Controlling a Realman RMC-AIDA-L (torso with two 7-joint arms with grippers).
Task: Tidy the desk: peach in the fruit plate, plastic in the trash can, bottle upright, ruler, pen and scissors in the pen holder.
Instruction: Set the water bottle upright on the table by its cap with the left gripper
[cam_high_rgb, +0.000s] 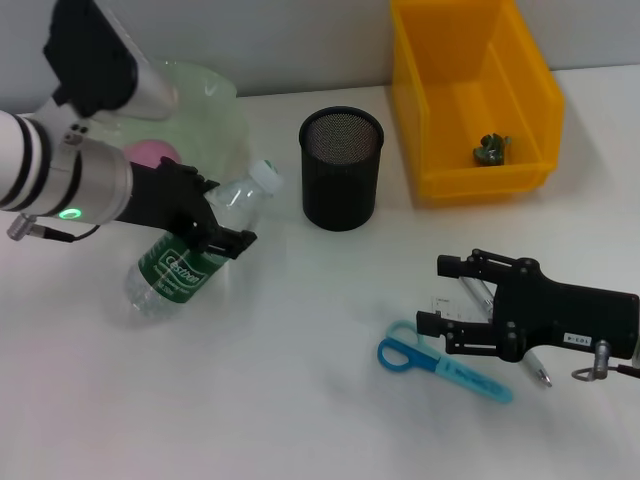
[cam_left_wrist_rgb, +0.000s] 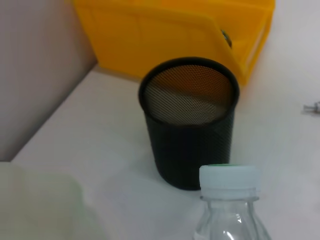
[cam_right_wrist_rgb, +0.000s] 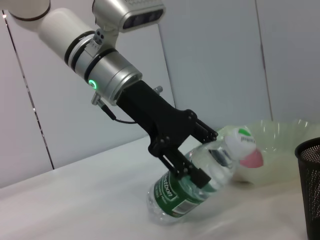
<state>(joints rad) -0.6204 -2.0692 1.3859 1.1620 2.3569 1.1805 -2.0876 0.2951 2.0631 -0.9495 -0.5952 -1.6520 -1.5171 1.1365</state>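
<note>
My left gripper is shut on a clear bottle with a green label and white cap. The bottle is tilted, base low near the table, cap toward the black mesh pen holder. The right wrist view shows that grip on the bottle from the side. A pink peach lies in the pale green fruit plate. My right gripper stands open over a ruler and pen. Blue scissors lie just in front. Green plastic sits in the yellow trash can.
The pen holder stands between the plate and the trash can, close to the bottle's cap. The wall runs behind the table. White tabletop stretches between the two arms and along the front.
</note>
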